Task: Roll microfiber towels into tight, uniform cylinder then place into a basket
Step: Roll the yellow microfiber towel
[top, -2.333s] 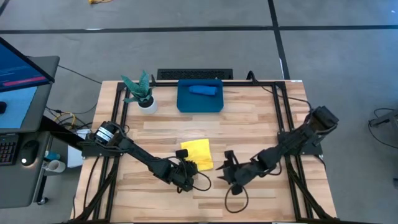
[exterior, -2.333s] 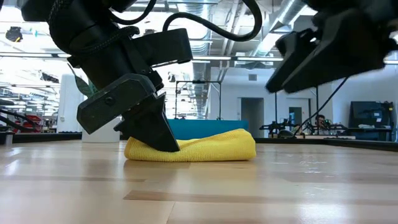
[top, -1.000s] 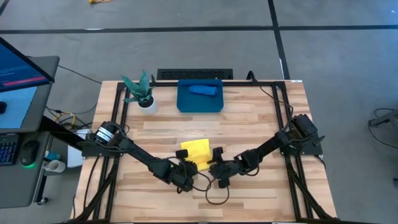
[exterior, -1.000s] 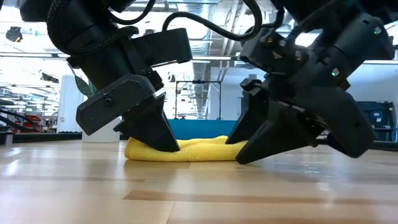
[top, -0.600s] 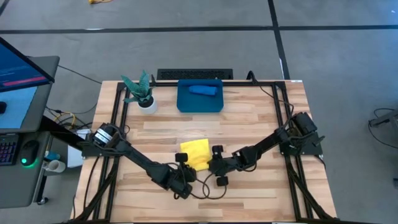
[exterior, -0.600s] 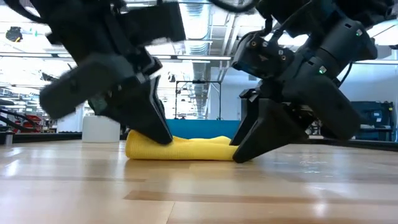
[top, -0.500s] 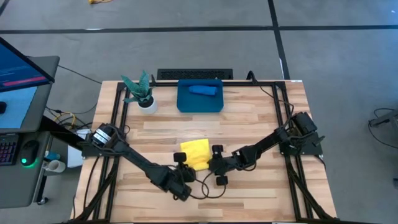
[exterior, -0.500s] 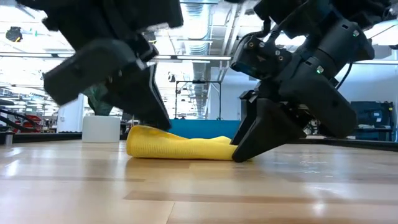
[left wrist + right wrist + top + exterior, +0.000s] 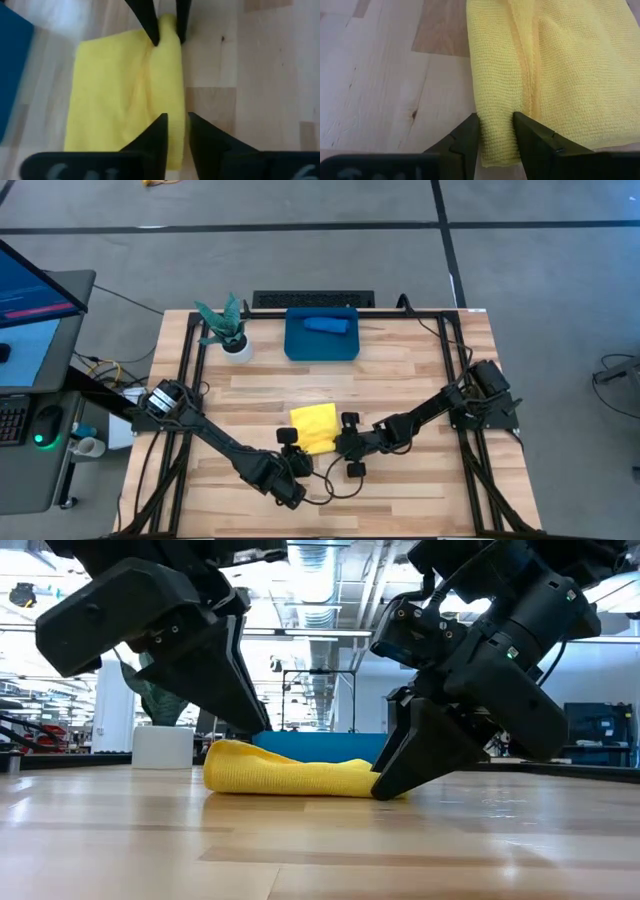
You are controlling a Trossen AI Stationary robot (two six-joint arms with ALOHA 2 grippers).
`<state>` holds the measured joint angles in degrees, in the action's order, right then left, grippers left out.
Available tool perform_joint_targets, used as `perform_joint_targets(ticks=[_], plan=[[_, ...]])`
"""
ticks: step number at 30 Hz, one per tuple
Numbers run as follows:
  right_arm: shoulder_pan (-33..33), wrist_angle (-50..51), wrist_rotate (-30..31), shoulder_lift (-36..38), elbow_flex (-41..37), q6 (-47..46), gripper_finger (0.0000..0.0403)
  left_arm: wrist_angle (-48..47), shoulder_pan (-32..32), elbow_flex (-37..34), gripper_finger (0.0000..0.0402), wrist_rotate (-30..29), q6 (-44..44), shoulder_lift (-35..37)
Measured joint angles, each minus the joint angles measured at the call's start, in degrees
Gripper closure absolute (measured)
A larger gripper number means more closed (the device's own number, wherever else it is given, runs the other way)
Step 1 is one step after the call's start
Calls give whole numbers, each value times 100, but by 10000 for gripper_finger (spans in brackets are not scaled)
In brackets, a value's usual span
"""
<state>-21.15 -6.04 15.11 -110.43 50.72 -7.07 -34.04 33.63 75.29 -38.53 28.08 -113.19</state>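
Note:
The yellow towel (image 9: 313, 423) lies folded on the table's middle, its near edge rolled into a thick fold. My left gripper (image 9: 297, 448) is above the fold's left end and my right gripper (image 9: 337, 444) is part open around its right end. In the low view the left gripper (image 9: 255, 728) stands raised over the towel (image 9: 300, 778), and the right gripper (image 9: 385, 785) is low at the table. The blue towel (image 9: 325, 325) lies rolled in the teal basket (image 9: 295, 350) at the table's far side. My left gripper hovers over the left end of the rolled fold (image 9: 175, 107), holding nothing, coming from the table's left and along the fold. That end (image 9: 228, 752) lies on the table. My right gripper has the right end of the fold (image 9: 497, 110) between its two part-open fingers, coming from the table's right, slanting down, along the fold. That end rests on the table.
A white pot with a green plant (image 9: 237, 345) stands at the far left, beside the basket. Bare wood lies along the near edge and to both sides of the towel. Black rails (image 9: 460, 380) run along the table's sides.
My left gripper has risen from the table and tipped, and the towel's left end has stayed on the table. My right gripper has come down low at the towel's right end. The rest of the towel has stayed on the table.

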Motion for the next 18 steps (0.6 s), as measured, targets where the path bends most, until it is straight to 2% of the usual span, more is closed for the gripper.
perform_joint_targets(ticks=[6, 9, 13, 18], plan=[[-2, 0, -6, 0, 0, -2, 261, 319, -64, -43, 270, 580, -130, -26], [-2, -13, -8, 0, -4, -2, 261, 536, -62, -206, 245, 616, -394, -31], [-4, -16, -11, 0, -4, -2, 260, 559, -127, -324, 229, 525, -436, -33], [-4, -18, -15, 0, -4, -4, 263, 531, -293, -339, 228, 487, -467, -37]])
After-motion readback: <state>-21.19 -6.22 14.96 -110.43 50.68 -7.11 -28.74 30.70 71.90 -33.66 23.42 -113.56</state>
